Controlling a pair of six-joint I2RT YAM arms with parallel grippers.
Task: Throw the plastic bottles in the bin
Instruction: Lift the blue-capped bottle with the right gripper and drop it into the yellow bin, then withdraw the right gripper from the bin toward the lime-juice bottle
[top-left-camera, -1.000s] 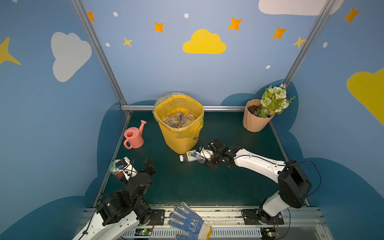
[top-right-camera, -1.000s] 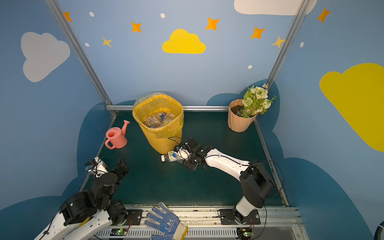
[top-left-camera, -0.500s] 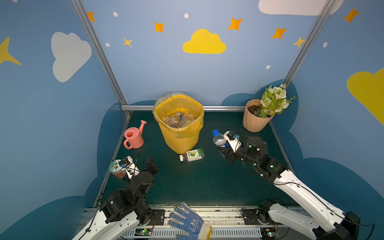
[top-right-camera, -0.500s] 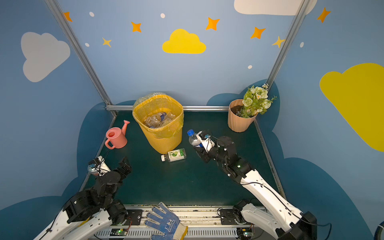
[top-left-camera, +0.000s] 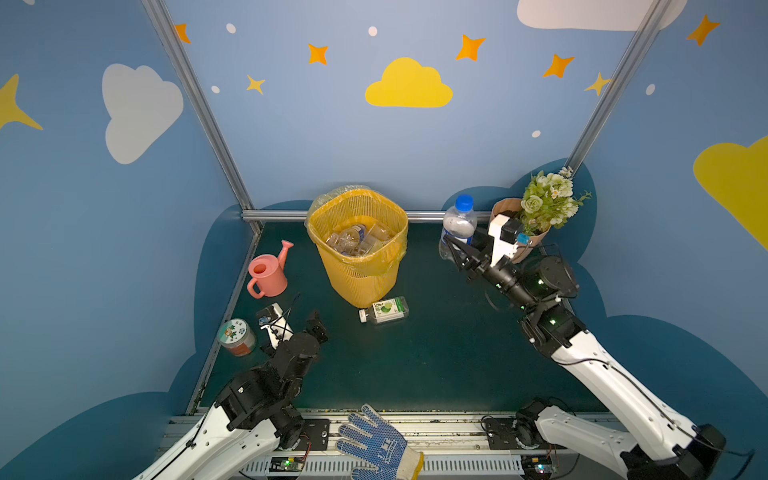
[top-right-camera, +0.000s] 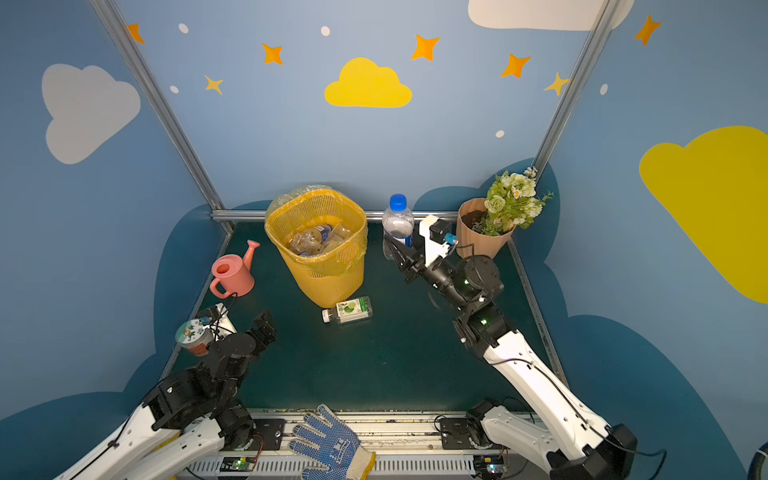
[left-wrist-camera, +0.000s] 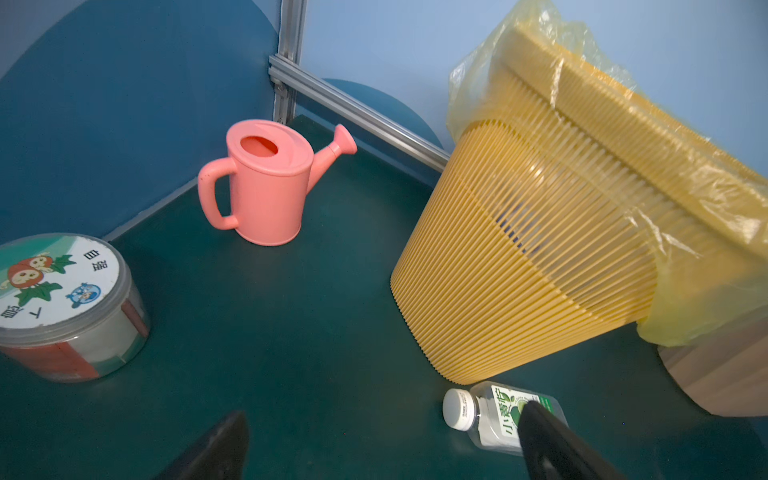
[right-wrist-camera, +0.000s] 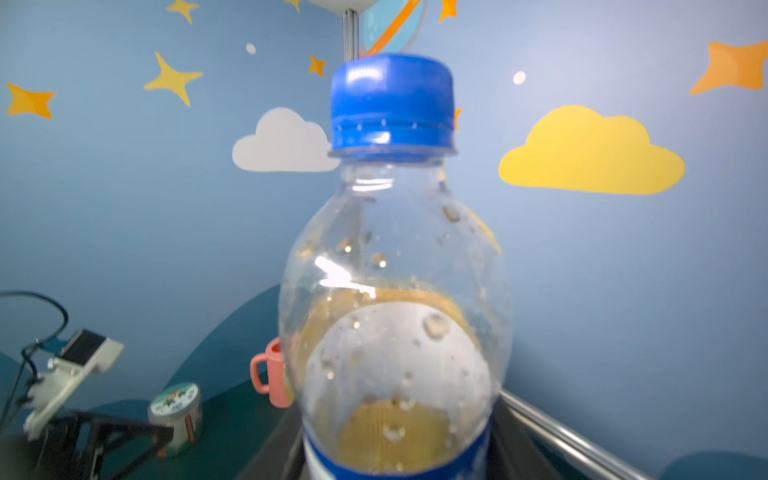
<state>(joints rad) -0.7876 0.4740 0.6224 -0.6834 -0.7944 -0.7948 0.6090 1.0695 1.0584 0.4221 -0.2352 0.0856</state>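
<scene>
Bottles outside bin (top-left-camera: 362, 277): one blue-capped (top-left-camera: 458, 225) in right fingers (top-left-camera: 462, 252), one green-labelled (top-left-camera: 385, 309).

Right wrist view: the blue-capped bottle (right-wrist-camera: 395, 291) is blurred, its base cut off. The bottles (top-left-camera: 353, 241) in the bin (top-left-camera: 361, 276) are too jumbled to count. A finger (left-wrist-camera: 548, 440) of the left tool (left-wrist-camera: 382, 415) hides part of the green-labelled bottle (left-wrist-camera: 494, 415).

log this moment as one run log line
right gripper: shut on blue-capped bottle, upright, raised beside bin | left gripper: open, empty | green-label bottle: lying by bin's base
</scene>
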